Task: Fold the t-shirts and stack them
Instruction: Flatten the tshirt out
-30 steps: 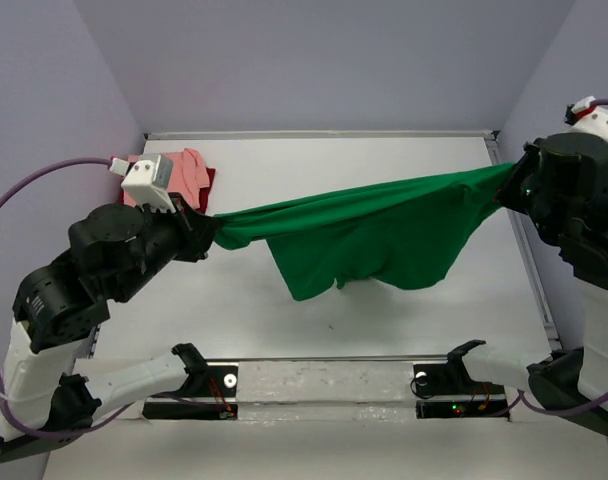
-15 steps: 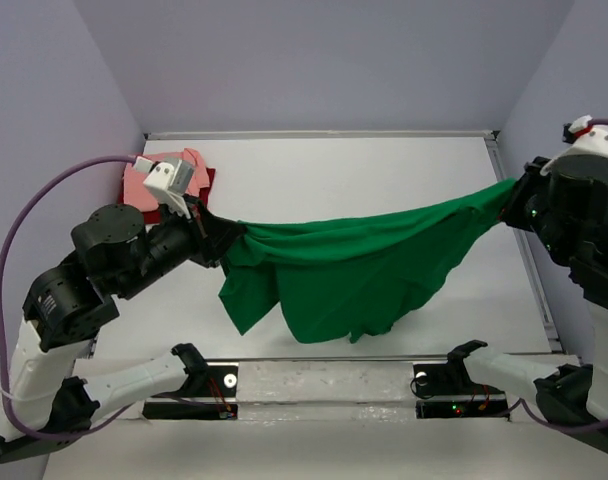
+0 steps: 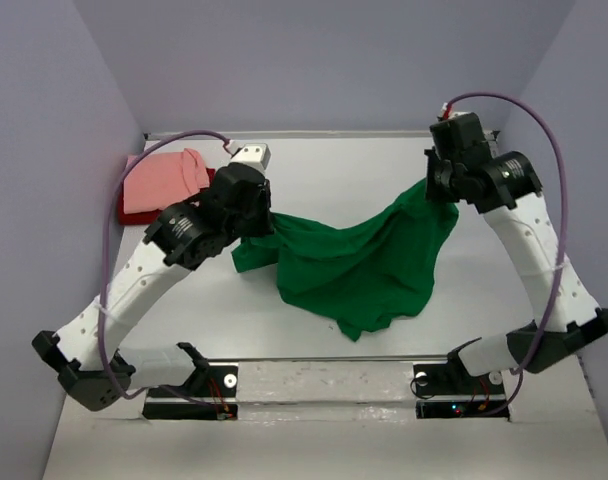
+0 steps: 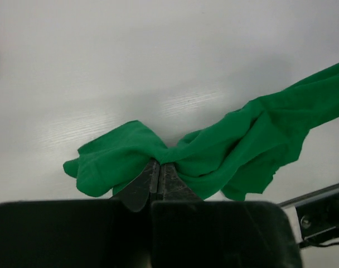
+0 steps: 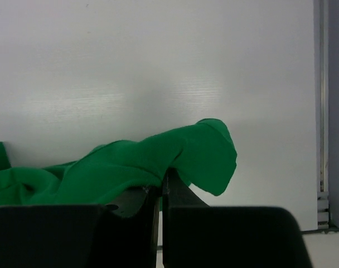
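Note:
The bright green t-shirt (image 3: pixel 354 265) hangs bunched between my two grippers over the middle of the table, its lower part draping onto the surface. My left gripper (image 3: pixel 256 218) is shut on the shirt's left end (image 4: pixel 130 159). At the right end (image 5: pixel 158 162), my right gripper (image 3: pixel 442 190) is shut on the cloth too. The salmon pink t-shirt (image 3: pixel 164 182) lies folded at the far left on the dark red t-shirt (image 3: pixel 210 177), of which only an edge shows.
The white table (image 3: pixel 334 170) has a raised rail along its back and right edges. A metal strip with both arm bases (image 3: pixel 324 385) runs along the near edge. Purple walls close in the sides.
Both arms have swung inward, bringing the shirt's ends closer together. The green shirt now sags lower and rests more on the table.

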Controlling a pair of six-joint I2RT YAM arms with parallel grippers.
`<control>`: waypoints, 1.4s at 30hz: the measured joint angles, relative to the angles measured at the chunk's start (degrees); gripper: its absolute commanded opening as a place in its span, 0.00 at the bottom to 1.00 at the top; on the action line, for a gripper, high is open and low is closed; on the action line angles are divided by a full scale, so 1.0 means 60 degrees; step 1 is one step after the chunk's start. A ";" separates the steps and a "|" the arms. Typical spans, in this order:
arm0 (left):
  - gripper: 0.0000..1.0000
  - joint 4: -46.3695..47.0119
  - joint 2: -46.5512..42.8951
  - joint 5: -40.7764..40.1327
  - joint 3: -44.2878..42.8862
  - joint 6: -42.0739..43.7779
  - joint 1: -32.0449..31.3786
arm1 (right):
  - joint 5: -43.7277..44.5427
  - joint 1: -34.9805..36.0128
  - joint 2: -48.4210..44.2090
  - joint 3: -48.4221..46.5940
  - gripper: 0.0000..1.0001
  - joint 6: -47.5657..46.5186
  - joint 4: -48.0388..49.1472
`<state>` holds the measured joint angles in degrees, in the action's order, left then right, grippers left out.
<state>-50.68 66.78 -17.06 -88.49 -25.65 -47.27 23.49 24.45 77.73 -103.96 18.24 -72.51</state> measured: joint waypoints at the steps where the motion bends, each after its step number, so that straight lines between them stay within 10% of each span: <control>1: 0.00 0.0237 0.0200 0.0215 0.0204 0.0058 0.0244 | -0.0069 0.0000 0.0346 -0.0080 0.00 -0.0073 0.0171; 7: 0.00 0.1341 0.1665 0.1024 0.1228 0.0503 0.2969 | -0.0310 -0.0142 0.3122 -0.1526 0.00 -0.0601 0.0783; 20: 0.00 0.2969 0.6058 0.2233 -0.0951 0.1432 0.5224 | -0.1056 -0.1909 0.7144 -0.5195 0.08 -0.1647 0.1530; 27: 0.99 0.2827 0.8925 0.2586 -0.3668 0.1461 0.5832 | -0.2357 -0.2492 0.8725 -0.6022 0.62 -0.1749 0.1836; 29: 0.99 0.2718 0.9847 0.2550 -0.4393 0.1515 0.6051 | -0.2495 -0.2692 0.9078 -0.5836 0.94 -0.1749 0.1883; 35: 0.99 0.2459 1.0083 0.2208 -0.4350 0.1428 0.6459 | -0.2663 -0.3129 0.8681 -0.5027 0.94 -0.1661 0.1774; 42: 0.99 0.3158 0.5843 0.2084 -0.1537 0.1158 0.6390 | -0.3136 -0.2958 0.3854 -0.0423 0.91 -0.1031 0.2645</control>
<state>-31.73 101.84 -4.56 -97.71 -18.70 -8.93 4.67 6.70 100.86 -106.50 12.05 -56.64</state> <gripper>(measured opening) 0.989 0.916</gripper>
